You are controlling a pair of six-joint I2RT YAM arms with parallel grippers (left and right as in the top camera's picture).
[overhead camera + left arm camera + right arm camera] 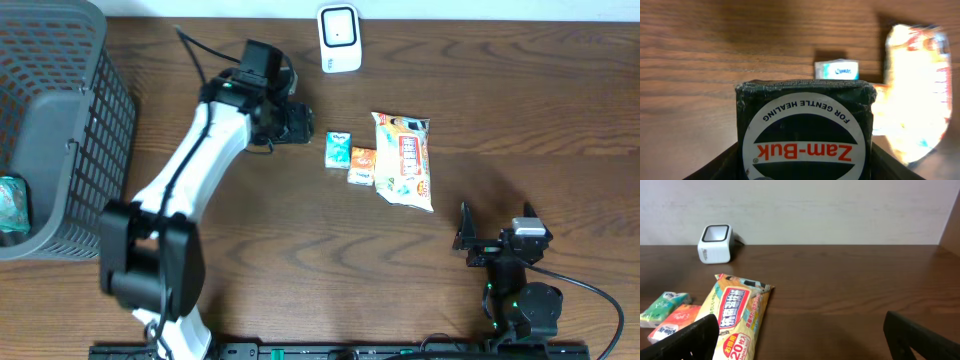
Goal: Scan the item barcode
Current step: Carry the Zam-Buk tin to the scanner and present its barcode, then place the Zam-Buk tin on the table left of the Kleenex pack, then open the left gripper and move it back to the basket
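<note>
My left gripper (297, 122) is shut on a dark green Zam-Buk box (805, 130), which fills the lower middle of the left wrist view with its round label upside down. In the overhead view the box (303, 123) is held just left of the row of items. No barcode shows on the face I see. The white scanner (339, 38) stands at the table's far edge, also visible as a white scanner (715, 243) in the right wrist view. My right gripper (497, 240) rests near the front right, open, nothing between its fingers (687, 337).
A small green pack (339, 148), an orange pack (362, 165) and a yellow wipes packet (404, 160) lie mid-table. A grey mesh basket (70, 120) stands at the left with a teal item (12, 205) inside.
</note>
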